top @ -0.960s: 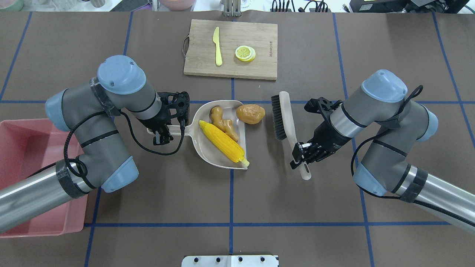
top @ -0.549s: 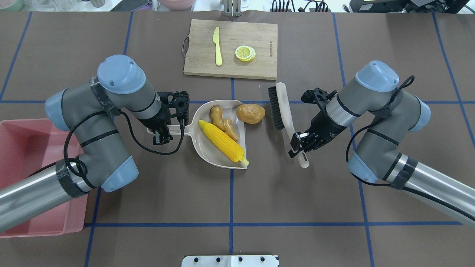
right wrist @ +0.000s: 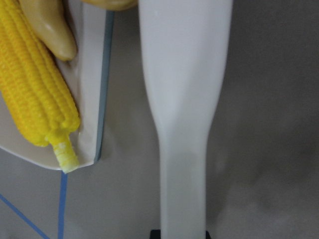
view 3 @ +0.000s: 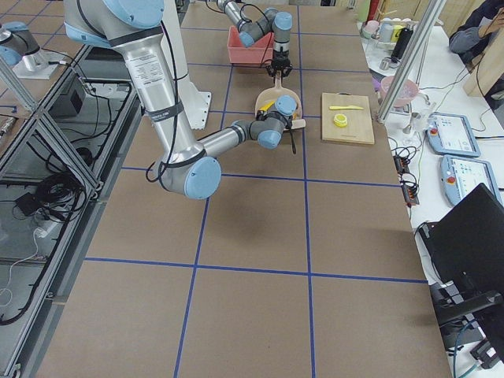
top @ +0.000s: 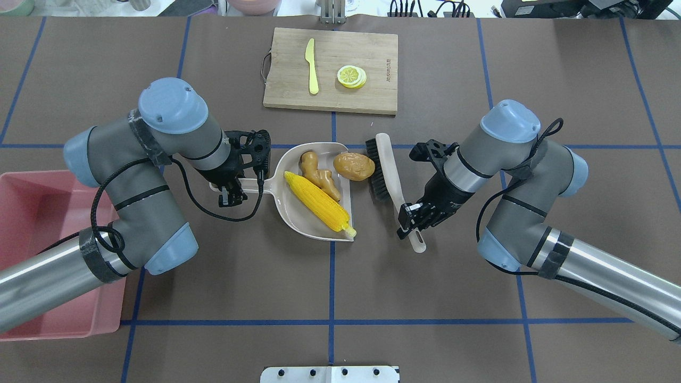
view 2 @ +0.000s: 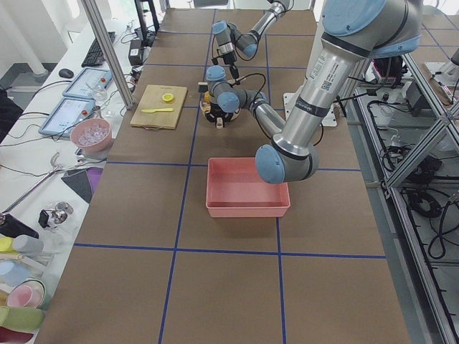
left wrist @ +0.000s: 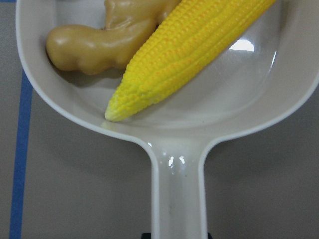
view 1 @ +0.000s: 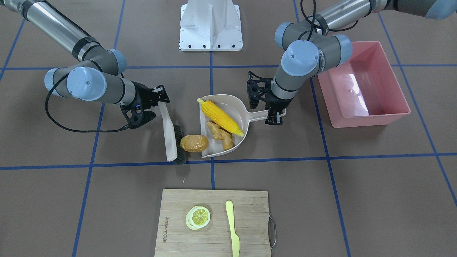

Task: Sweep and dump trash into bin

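Both closed: left end effector [top: 230, 189] on dustpan [top: 291, 210], right end effector [top: 412, 221] on brush [top: 387, 165]; overhead adds potato [top: 354, 166].

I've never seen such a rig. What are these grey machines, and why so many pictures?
These are two robot arms at one table, photographed at once from above, opposite, both table ends, and cameras on each wrist. The left gripper holds a beige dustpan by its handle; the right gripper holds a brush. Corn and ginger lie in the pan; the potato sits at its open edge, bristles beside it. The pink bin is empty. A cutting board with knife and lemon slices lies beyond.
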